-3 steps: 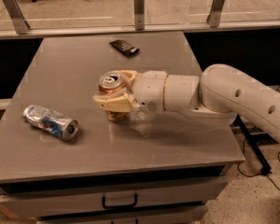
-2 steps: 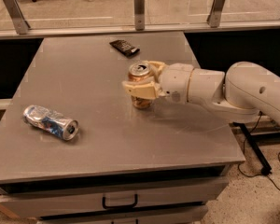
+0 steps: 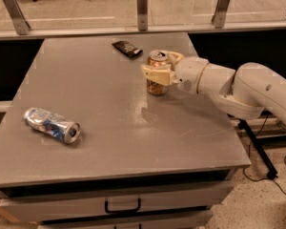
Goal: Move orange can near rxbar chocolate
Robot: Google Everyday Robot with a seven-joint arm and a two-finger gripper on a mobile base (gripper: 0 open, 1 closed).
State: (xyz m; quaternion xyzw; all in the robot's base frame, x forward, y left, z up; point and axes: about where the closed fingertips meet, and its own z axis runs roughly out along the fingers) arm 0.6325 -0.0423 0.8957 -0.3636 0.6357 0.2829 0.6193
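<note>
The orange can (image 3: 157, 86) stands upright at the far right of the grey table (image 3: 95, 104), its silver top showing. My gripper (image 3: 160, 69) comes in from the right and is shut on the can, its cream fingers wrapped around the upper half. The rxbar chocolate (image 3: 127, 48), a flat black bar, lies near the table's far edge, just up and left of the can and apart from it.
A crushed silver-and-blue can (image 3: 51, 125) lies on its side at the left front of the table. A railing with metal posts (image 3: 142, 8) runs behind the table. Drawers (image 3: 122, 205) sit below the front edge. My white arm (image 3: 243, 89) spans the right side.
My gripper has carried the orange can from the middle of the table to the far right, toward the black bar. The crushed can has not moved.
</note>
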